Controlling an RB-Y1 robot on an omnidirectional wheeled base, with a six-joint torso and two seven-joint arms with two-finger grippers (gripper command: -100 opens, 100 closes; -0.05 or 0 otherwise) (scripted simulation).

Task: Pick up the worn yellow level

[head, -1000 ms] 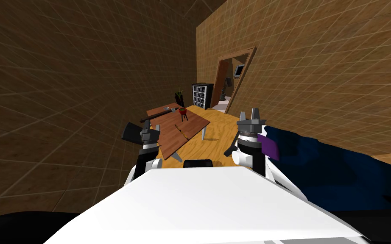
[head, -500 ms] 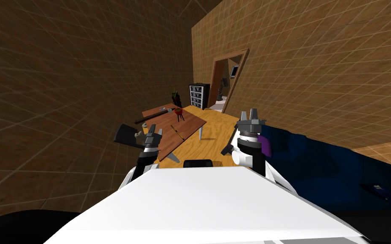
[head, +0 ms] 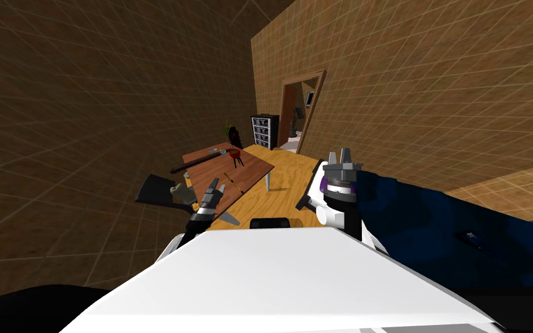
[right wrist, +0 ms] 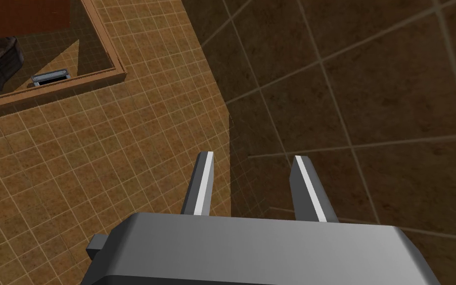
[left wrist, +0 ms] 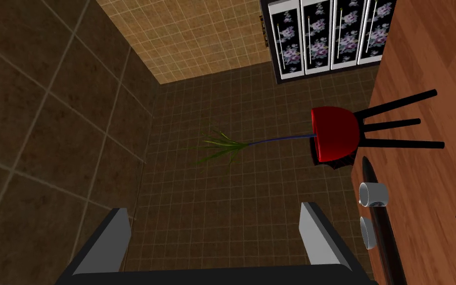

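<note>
Ahead, level (head: pixel 232 182) near table (head: pixel 255 167) edge.

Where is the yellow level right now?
The level lies flat on the wooden table, left of centre in the head view, between the red bowl and the left gripper.

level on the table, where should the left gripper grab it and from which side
Mid-length, across its narrow width, from above: the level lies flat on the table as a long thin bar with bare wood either side. The left gripper is open.
</note>
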